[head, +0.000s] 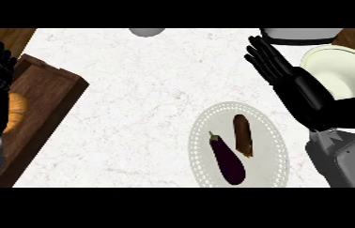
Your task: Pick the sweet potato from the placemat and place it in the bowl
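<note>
1. Sweet potato (242,134) lies on the round, pale placemat (202,142) in the head view, at the right of the counter (139,105) and toward the near edge. It is a short brown root, lengthwise near to far, on the mat's right half.
2. Just left of it on the same mat lies a dark purple eggplant (228,159), its stem end pointing far. The two are close, perhaps touching at the potato's near end; I cannot tell for sure.
3. The bowl (331,72), cream-coloured, sits at the far right and runs past the right edge of the view.
4. The right hand (288,79) hangs between mat and bowl, beyond the potato, fingers straight and spread, pointing far-left. It holds nothing and is well apart from the potato.
5. The left hand (5,65) shows only as a dark sliver at the left edge; I cannot tell how it is set.
6. A wooden board (42,95) lies at the left with an orange object (15,112) on it, partly hidden.
7. Handling, as I judge it: the potato looks stiff, fairly light and not fragile, with dull skin unlikely to slip. Taking it across its middle from the right side would keep fingers off the eggplant.
</note>
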You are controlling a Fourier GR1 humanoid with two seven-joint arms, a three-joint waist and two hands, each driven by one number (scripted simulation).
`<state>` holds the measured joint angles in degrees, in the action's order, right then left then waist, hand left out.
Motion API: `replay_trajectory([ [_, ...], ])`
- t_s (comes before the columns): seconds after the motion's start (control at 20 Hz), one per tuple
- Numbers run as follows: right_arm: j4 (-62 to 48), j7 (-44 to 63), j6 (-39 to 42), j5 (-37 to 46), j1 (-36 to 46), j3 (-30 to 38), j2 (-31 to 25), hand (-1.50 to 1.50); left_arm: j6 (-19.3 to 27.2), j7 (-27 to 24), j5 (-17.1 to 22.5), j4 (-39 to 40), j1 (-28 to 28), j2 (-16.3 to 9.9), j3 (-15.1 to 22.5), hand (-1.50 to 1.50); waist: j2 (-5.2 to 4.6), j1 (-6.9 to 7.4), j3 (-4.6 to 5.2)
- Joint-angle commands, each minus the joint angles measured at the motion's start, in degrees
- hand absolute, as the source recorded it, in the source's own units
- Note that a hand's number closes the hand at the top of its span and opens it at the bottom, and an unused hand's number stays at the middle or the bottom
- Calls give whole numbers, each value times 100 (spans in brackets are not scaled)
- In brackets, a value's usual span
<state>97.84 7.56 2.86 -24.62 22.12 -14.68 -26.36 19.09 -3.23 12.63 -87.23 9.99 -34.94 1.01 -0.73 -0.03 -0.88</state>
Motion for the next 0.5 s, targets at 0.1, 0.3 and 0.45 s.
replay_trajectory([
  [0.1,5,342,-1081,2059,-51,-387,-567,150,-545,247,436,-101,-75,626,634,0,117,-248,138],
  [0.3,-570,960,-1393,3464,-362,-117,-1967,150,-703,433,737,-59,-282,931,843,0,232,-1073,394],
  [0.45,-247,986,-2761,4332,-502,35,-1542,-150,-882,603,1092,-92,-454,1412,1163,0,280,-1006,181],
])
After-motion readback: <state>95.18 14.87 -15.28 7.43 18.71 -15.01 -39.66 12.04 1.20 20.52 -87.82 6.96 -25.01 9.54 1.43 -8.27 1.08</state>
